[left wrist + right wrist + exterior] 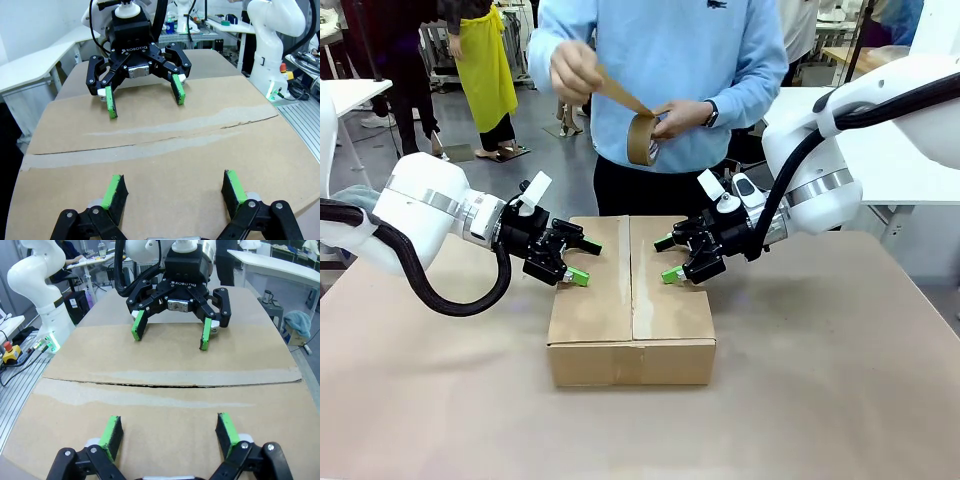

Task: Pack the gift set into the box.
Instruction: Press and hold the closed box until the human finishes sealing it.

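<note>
- The box point(631, 305) sits on the table point(840, 400) near the middle, its top flaps folded shut and meeting at a centre seam point(170, 385).
- The left gripper point(582, 261) rests at the box's left top flap, fingers spread, holding nothing.
- The right gripper point(668, 258) mirrors it on the right flap, also spread and empty.
- At the far side, a person's hands point(575, 70) pull a strip from a brown tape roll point(642, 139) above the box.
</note>
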`<state>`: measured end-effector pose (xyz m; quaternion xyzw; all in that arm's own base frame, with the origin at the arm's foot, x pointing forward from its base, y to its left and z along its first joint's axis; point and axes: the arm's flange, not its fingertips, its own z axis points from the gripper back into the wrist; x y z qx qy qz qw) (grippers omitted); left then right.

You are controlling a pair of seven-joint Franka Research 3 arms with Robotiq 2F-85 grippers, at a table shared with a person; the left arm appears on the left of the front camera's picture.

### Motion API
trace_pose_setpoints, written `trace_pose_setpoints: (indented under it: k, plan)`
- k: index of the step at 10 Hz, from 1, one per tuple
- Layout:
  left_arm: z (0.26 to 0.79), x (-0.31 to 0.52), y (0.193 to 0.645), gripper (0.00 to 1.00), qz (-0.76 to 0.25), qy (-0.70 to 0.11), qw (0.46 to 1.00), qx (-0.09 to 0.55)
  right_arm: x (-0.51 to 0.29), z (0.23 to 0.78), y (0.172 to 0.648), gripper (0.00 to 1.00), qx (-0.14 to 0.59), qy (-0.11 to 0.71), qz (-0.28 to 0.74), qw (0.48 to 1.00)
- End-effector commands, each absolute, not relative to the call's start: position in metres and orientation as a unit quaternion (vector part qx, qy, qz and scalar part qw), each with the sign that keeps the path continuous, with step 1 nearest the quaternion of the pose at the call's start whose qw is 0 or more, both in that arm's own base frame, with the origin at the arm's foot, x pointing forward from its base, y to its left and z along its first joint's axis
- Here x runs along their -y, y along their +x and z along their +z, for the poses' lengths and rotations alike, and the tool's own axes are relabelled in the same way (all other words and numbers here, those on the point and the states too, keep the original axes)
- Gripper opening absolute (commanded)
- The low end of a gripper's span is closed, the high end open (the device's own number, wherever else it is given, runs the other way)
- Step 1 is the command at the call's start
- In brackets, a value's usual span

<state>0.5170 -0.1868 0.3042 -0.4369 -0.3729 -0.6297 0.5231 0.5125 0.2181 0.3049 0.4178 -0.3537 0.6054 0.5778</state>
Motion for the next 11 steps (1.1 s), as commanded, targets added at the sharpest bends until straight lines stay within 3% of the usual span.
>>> trace_pose_setpoints:
  k: [1, 11]
  plan:
    - [0.2994, 0.1868, 0.5153, 1.0, -0.631, -0.435, 0.524, 0.37, -0.2171, 0.2998, 0.5095, 1.0, 0.354, 0.413, 0.603, 0.583]
    - [0.2994, 0.1868, 0.5153, 1.0, -0.631, -0.435, 0.524, 0.37, -0.2171, 0.2998, 0.5095, 1.0, 0.354, 0.413, 0.603, 0.583]
